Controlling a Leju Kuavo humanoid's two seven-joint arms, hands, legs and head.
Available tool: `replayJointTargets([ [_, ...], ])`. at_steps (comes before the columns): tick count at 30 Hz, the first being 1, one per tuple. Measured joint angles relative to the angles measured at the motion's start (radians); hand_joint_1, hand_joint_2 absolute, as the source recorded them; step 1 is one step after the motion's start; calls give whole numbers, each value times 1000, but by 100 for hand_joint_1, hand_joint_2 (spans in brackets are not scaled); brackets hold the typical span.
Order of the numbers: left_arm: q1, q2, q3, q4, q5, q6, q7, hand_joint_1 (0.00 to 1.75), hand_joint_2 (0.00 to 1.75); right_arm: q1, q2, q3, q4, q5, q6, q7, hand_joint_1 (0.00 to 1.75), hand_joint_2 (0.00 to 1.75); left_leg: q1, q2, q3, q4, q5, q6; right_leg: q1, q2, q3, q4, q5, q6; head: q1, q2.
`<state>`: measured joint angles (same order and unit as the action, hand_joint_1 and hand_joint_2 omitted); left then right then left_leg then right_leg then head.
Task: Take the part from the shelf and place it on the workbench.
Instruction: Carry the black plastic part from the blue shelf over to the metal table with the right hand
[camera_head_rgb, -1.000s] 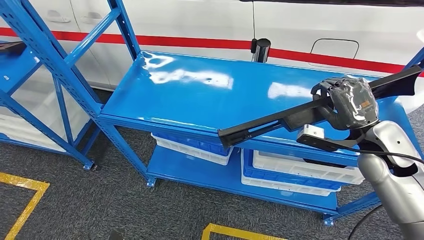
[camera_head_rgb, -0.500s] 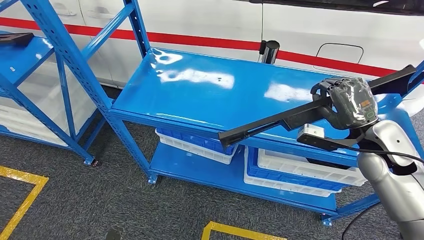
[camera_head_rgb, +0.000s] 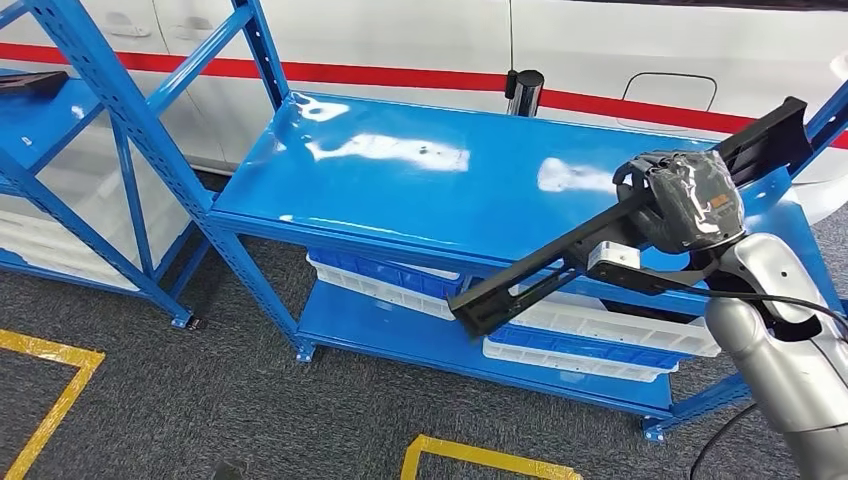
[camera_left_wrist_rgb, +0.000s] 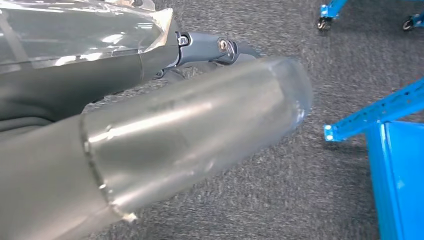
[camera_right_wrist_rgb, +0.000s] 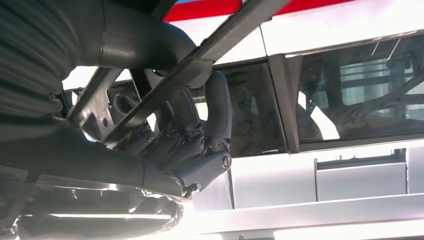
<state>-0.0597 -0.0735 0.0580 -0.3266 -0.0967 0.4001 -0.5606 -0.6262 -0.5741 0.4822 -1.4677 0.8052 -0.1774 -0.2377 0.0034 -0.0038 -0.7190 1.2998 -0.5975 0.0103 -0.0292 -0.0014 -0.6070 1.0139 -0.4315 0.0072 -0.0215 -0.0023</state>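
A long black bar-shaped part (camera_head_rgb: 540, 270) is gripped near its middle by my right hand (camera_head_rgb: 680, 200), at the right end of the blue workbench top (camera_head_rgb: 420, 190). The part slants, its near end hanging below the bench's front edge and its far end raised toward the back right. In the right wrist view the dark fingers (camera_right_wrist_rgb: 200, 140) curl around the bar (camera_right_wrist_rgb: 200, 55). My left hand (camera_left_wrist_rgb: 190, 135) hangs over grey carpet with its thick thumb stretched out and nothing in it.
White and blue bins (camera_head_rgb: 600, 335) fill the bench's lower shelf. A taller blue rack (camera_head_rgb: 110, 130) stands at the left. A white vehicle with a red stripe (camera_head_rgb: 400, 40) runs behind, with a black post (camera_head_rgb: 523, 90) at the bench's back edge. Yellow tape (camera_head_rgb: 50, 400) marks the carpet.
The part has tilted: its near end dropped from above the bench's front edge to below it, and its far end rose. The camera shifted slightly.
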Motion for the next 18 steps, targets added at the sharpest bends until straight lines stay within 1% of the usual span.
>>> replayJointTargets([
  [1,1,0,0,0,0,0,0,0,0,0,0,1,1,0,0,0,152,175,1,0,18,-17,12,0,0,0,-5,0,4,1,0,0],
  [2,1,0,0,1,0,0,0,0,0,0,1,1,2,-1,0,0,152,175,2,0,56,-73,38,3,0,0,-8,0,8,3,0,0],
  [3,0,0,0,1,0,0,0,0,0,0,0,0,3,-3,0,0,152,175,3,0,104,-150,64,7,-1,1,-10,0,12,5,0,0],
  [4,-2,0,0,1,0,0,0,0,0,-1,0,0,3,-5,0,0,152,175,1,-1,145,-217,83,10,1,1,-12,0,16,10,0,0],
  [5,-3,0,0,1,0,1,-1,0,0,-2,-1,-1,3,-6,0,0,152,175,-1,-1,172,-262,94,15,3,1,-14,0,20,15,1,0],
  [6,-4,1,0,1,0,2,-1,0,0,-4,-2,-1,3,-8,0,0,152,175,-5,-2,181,-282,97,19,3,0,-15,-1,24,21,1,0],
  [7,-4,1,0,1,-1,2,-2,0,0,-5,-2,-2,3,-10,0,-1,152,175,-9,-2,178,-283,100,23,3,0,-17,-3,30,29,1,0],
  [8,-4,0,0,1,-1,3,-2,0,0,-5,-3,-2,3,-12,-1,-1,152,175,-12,-2,174,-287,108,31,4,1,-19,-5,35,38,1,0],
  [9,-4,0,0,2,-1,3,-3,0,0,-5,-5,-2,3,-14,-1,-2,152,175,-13,0,171,-293,119,39,4,0,-24,-3,33,43,1,0],
  [10,-5,-1,0,2,-3,3,-3,0,0,-5,-7,-2,3,-15,-1,-2,152,175,-12,2,168,-301,131,48,6,0,-34,11,19,45,2,0],
  [11,-6,-1,0,2,-4,3,-4,0,0,-5,-10,-2,3,-17,-2,-3,152,175,-11,4,162,-308,143,56,8,1,-51,46,-9,42,4,0],
  [12,-6,-1,0,2,-6,3,-4,0,0,-4,-13,-2,3,-18,-2,-3,152,175,-11,5,154,-311,153,62,7,0,-73,102,-48,34,6,0],
  [13,-6,-1,0,2,-7,3,-4,0,0,-3,-16,-2,4,-19,-3,-3,152,175,-12,6,144,-311,160,66,8,0,-95,170,-88,29,8,0],
  [14,-6,-1,0,2,-8,3,-4,0,0,1,-18,-2,4,-20,-3,-3,152,175,-14,6,133,-310,168,68,8,1,-111,232,-118,29,9,0],
  [15,-6,-2,0,2,-8,3,-4,0,0,5,-19,-2,4,-21,-3,-3,152,175,-16,6,123,-310,175,69,8,1,-114,270,-132,33,9,0],
  [16,-6,-2,0,2,-8,2,-4,0,0,8,-20,-2,4,-21,-3,-3,152,175,-17,6,114,-309,182,68,8,1,-98,271,-131,39,9,0],
  [17,-6,-3,0,2,-8,2,-4,0,0,10,-20,-2,4,-22,-4,-3,152,175,-18,6,105,-308,188,67,8,1,-63,231,-116,47,9,0],
  [18,-6,-3,0,2,-8,2,-4,0,0,10,-21,-2,4,-22,-4,-3,152,175,-18,6,98,-305,193,65,8,0,-12,161,-97,53,9,0],
])
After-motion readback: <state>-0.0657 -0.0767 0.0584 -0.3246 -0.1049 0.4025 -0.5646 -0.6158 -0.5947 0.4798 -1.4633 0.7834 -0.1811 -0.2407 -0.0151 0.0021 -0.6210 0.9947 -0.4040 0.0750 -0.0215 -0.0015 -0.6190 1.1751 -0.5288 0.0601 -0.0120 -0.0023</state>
